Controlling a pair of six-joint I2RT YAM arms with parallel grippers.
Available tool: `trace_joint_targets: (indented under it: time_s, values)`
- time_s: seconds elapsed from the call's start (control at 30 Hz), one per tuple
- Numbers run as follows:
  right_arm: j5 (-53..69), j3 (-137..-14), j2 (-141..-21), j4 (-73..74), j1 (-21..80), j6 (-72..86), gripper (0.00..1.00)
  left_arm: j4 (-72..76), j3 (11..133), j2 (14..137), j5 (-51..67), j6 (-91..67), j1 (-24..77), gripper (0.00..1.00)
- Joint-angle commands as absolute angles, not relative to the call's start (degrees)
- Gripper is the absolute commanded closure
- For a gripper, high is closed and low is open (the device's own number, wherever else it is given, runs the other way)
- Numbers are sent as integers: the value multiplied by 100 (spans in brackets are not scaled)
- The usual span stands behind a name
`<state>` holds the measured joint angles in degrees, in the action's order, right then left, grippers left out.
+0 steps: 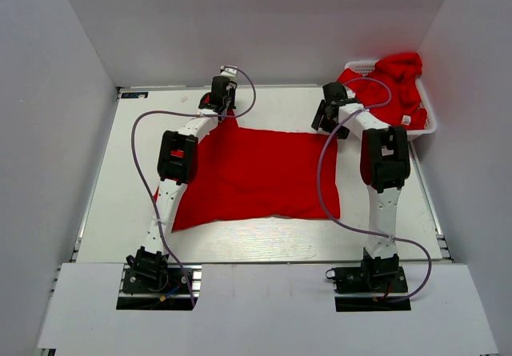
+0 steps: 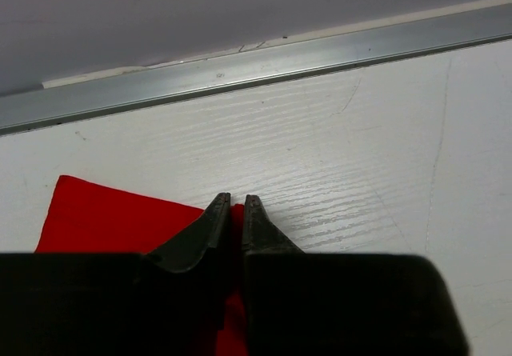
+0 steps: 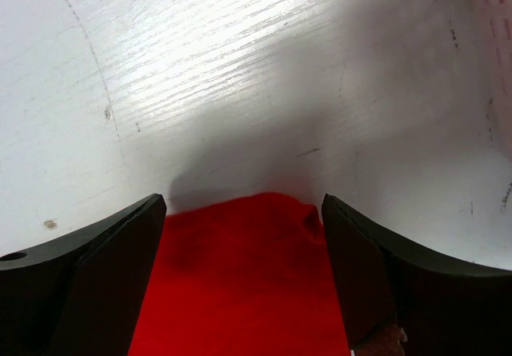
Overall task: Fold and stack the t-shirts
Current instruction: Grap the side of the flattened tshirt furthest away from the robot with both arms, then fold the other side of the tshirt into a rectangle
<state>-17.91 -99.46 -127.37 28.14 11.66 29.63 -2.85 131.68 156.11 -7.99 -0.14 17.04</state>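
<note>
One red t-shirt (image 1: 256, 176) lies spread flat on the white table. My left gripper (image 1: 224, 110) is at its far left corner. In the left wrist view the gripper (image 2: 237, 204) is shut on a thin fold of the red cloth (image 2: 104, 216). My right gripper (image 1: 326, 126) is at the shirt's far right corner. In the right wrist view it (image 3: 244, 206) is open, with the red corner (image 3: 248, 276) lying between the fingers (image 3: 104, 268). More red shirts (image 1: 400, 84), one with a small white tag (image 1: 406, 120), are heaped in the basket.
The white lattice basket (image 1: 428, 120) stands at the back right corner, close to my right arm; its wall shows in the right wrist view (image 3: 490, 20). A metal rail (image 2: 264, 68) runs along the table's far edge, just beyond my left gripper. Grey walls enclose the table.
</note>
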Motion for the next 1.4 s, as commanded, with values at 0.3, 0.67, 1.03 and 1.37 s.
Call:
trace_joint_targets:
  time_s: [0.3, 0.67, 1.03, 1.37]
  values:
    - [-2013, -9536, -12727, 2575, 1169, 3068, 45, -299, 13070, 15056, -729, 167, 1687, 100]
    - [-2118, -9018, -12227, 2224, 1187, 2663, 100, -168, 11349, 13905, -1125, 413, 1740, 100]
    - [-1995, -7955, -11084, 1521, 1292, 2136, 100, 0, 9706, 12657, -1607, 124, 1793, 100]
    - [-2039, -7445, -10512, 1512, 1397, 1942, 100, -544, 7990, 11093, -2030, -1089, 1793, 100]
